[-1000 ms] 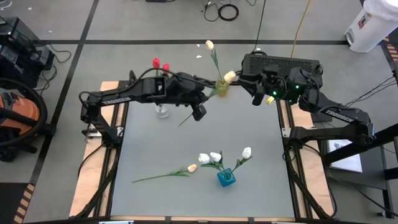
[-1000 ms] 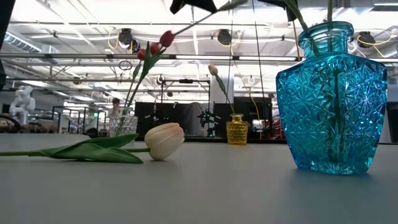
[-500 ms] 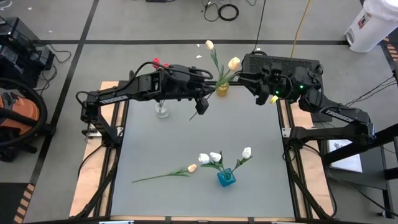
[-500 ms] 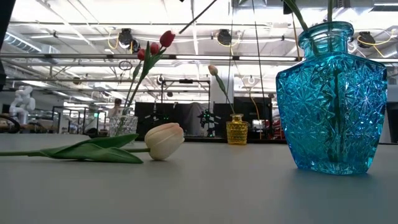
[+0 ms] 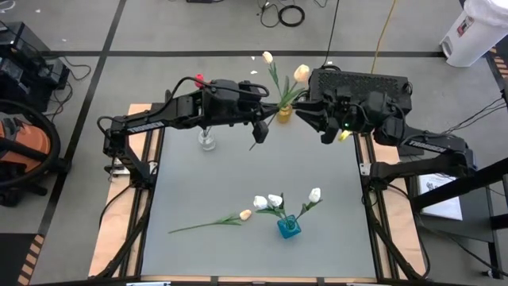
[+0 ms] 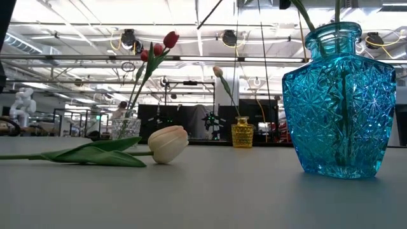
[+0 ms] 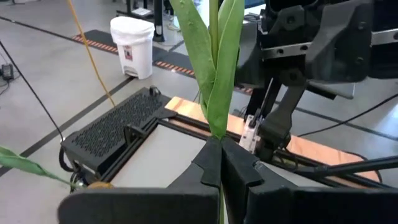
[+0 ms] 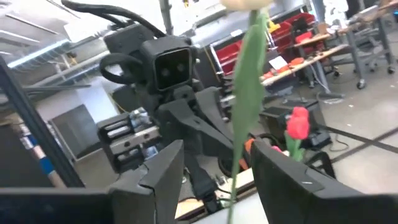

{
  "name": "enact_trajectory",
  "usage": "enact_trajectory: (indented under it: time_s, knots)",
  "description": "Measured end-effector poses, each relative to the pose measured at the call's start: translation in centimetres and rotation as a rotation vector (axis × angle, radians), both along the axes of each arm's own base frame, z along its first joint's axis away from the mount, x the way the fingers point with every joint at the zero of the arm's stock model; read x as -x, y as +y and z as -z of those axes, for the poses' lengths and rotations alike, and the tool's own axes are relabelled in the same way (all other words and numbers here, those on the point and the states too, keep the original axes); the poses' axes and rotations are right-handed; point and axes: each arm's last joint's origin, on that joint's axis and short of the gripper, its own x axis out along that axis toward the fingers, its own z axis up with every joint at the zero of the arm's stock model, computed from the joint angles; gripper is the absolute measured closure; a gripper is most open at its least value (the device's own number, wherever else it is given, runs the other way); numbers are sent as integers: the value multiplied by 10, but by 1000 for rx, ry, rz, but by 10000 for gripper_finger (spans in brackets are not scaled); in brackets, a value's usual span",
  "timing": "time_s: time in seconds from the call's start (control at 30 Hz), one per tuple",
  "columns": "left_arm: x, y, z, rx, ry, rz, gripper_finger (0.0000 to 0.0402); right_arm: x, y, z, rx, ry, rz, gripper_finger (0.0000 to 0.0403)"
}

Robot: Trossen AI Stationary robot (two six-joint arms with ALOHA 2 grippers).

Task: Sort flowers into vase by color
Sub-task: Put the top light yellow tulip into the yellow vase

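My left gripper (image 5: 259, 121) is shut on a cream-yellow tulip above the table's far edge; its head (image 5: 301, 73) rises beside the yellow vase (image 5: 283, 112), which holds one cream tulip (image 5: 267, 57). My right gripper (image 5: 317, 119) is open just right of it, and in its wrist view the stem (image 8: 241, 118) stands between the fingers (image 8: 163, 167) without touching them. Red tulips (image 5: 199, 79) stand in the clear vase (image 5: 207, 142). White tulips (image 5: 270, 201) stand in the blue vase (image 5: 288, 227). Another cream tulip (image 5: 213, 222) lies flat on the table. My left gripper (image 7: 219, 144) pinches the tulip between its two fingers at the base of the leaves (image 7: 216, 127), partway along the stem. The fingers come from the table's left and lie across the stem. The flower is lifted clear and tilted, head up, with its lower stem end (image 5: 253, 144) sticking out below.
The low view shows the blue vase (image 6: 340, 102) close by, the lying tulip's head (image 6: 168, 144) left of it, and the yellow vase (image 6: 242, 133) and clear vase (image 6: 126, 128) far back. Open grey table lies between the far vases and the blue one.
My left gripper has risen and moved slightly toward the far edge, carrying the tulip. The flower has tipped more upright, its head climbing from beside the yellow vase's mouth to well beyond it. My right gripper has shifted a little left toward the stem.
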Motion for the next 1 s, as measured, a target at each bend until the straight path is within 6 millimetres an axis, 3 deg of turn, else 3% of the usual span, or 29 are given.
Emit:
enact_trajectory:
  time_s: [0.6, 1.0]
  knots:
    - [0, -1, 0, 12, -6, 19, 400, -28, -7, 10, 0, -21, 27, 225]
    - [-1, -2, 0, 19, -8, 45, 400, -36, -10, 14, -16, -21, 46, 225]
